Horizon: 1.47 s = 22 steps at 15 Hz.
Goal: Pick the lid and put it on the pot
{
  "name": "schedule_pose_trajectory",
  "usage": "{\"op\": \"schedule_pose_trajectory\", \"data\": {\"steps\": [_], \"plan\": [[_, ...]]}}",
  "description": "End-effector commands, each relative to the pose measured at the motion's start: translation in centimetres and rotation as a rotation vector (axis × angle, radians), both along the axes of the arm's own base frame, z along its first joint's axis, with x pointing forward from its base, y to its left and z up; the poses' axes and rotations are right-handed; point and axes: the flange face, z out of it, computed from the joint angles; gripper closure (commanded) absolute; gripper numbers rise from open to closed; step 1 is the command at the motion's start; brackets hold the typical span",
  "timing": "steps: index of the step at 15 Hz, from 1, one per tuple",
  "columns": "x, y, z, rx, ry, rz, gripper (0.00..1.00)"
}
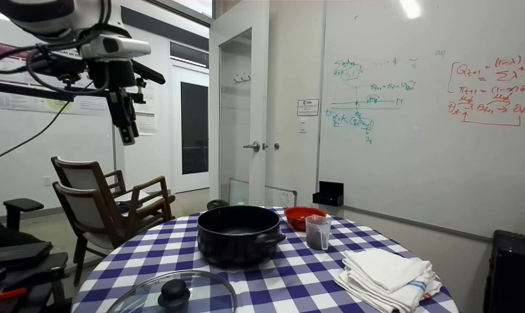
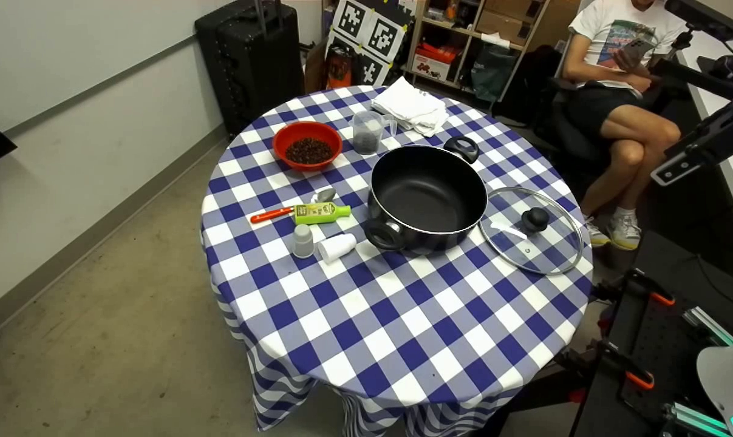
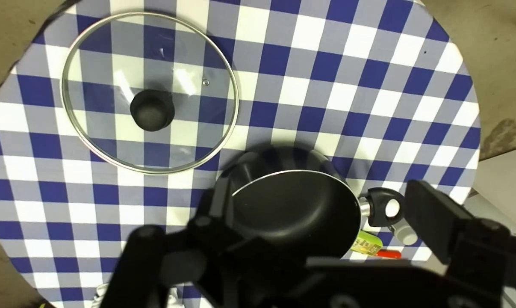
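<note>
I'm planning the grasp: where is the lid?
In an exterior view, the glass lid lies on the checked tablecloth, just right of the black pot; in the wrist view, upper left.

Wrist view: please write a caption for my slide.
Open gripper in foreground; glass lid beside the uncovered black cooking pot on a gingham tablecloth.

The lid (image 3: 148, 81) is clear and glossy, glass by its look, streaked with reflections, with a shiny metal rim (image 3: 155, 172) and a smooth, plastic-looking knob (image 3: 152, 110). The pot (image 1: 236, 248) has a polished outer wall (glossy enough to mirror the checks of the cloth tablecloth (image 3: 283, 90)) and a smooth interior with a low, satiny sheen; its handle (image 3: 378, 205) looks like plastic on a bright metal bracket (image 3: 364, 207). The bowl (image 2: 305, 129) appears to be smooth plastic, the measuring cup (image 1: 319, 224) translucent plastic, and the towels (image 1: 388, 274) are matt cloth. The armchairs (image 1: 103, 213) are framed in wood, and the whiteboard (image 1: 419, 165) is glossy.
</note>
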Motion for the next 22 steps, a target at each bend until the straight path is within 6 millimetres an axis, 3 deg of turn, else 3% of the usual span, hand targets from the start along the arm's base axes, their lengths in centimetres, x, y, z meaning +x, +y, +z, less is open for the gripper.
{"op": "schedule_pose_trajectory", "data": {"steps": [1,7,11,13,17,22], "plan": [[2.1,-2.0,-3.8,0.028,0.055,-0.028,0.0],[5.4,-5.8,-11.8,0.002,0.102,-0.155,0.0],[7.6,-6.7,-18.1,-0.036,0.17,-0.19,0.0],[8.5,-7.2,-20.2,-0.046,0.194,-0.196,0.0],[9.6,-8.7,-22.9,-0.097,0.249,-0.24,0.0],[10.4,-10.5,-24.0,-0.121,0.269,-0.292,0.0]]}}
